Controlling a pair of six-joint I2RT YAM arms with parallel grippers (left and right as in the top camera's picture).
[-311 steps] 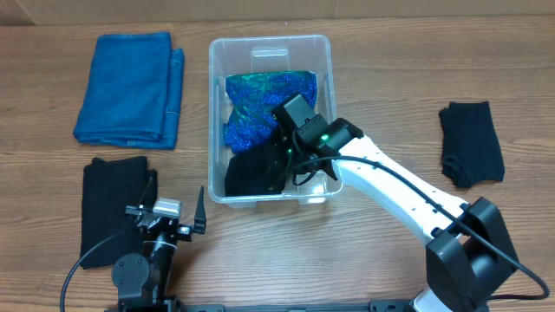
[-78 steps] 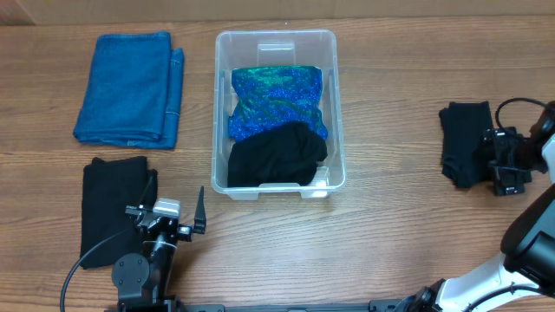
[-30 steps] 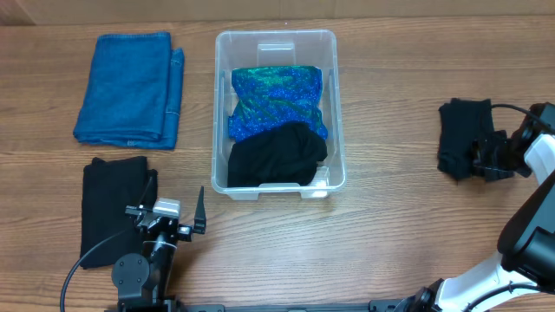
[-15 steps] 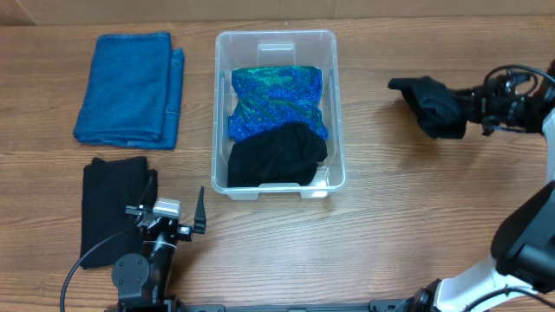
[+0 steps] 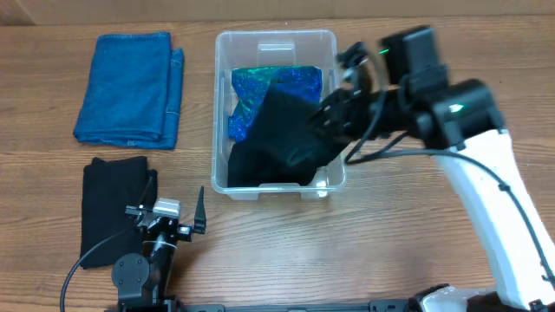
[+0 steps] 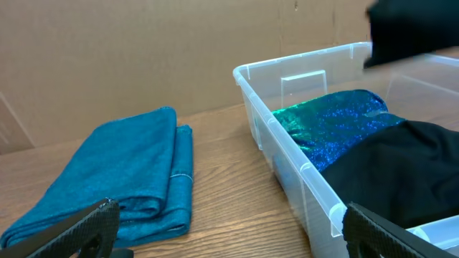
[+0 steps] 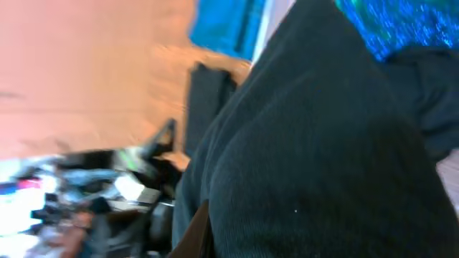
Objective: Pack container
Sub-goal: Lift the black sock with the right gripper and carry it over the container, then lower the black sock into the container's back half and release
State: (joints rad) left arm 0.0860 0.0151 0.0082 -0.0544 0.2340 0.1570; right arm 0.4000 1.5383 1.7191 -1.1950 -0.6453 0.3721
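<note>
The clear container (image 5: 276, 38) stands at the table's middle back, holding a sparkly blue-green cloth (image 5: 251, 87) and a black garment (image 5: 260, 169). My right gripper (image 5: 328, 121) is shut on a black cloth (image 5: 286, 117), which hangs above the container's right half. That cloth (image 7: 323, 158) fills the right wrist view and hides the fingers. It shows as a dark shape (image 6: 409, 32) over the container (image 6: 287, 154) in the left wrist view. My left gripper (image 5: 173, 217) rests open near the front left, holding nothing.
A folded blue towel (image 5: 130, 87) lies at the back left, also seen as the towel (image 6: 122, 172) in the left wrist view. A folded black cloth (image 5: 113, 204) lies at the front left beside the left arm. A cardboard wall (image 6: 143, 50) stands behind the table.
My right gripper shut on the black cloth at the table's right side and carried it left, to above the container. The left arm has not moved.
</note>
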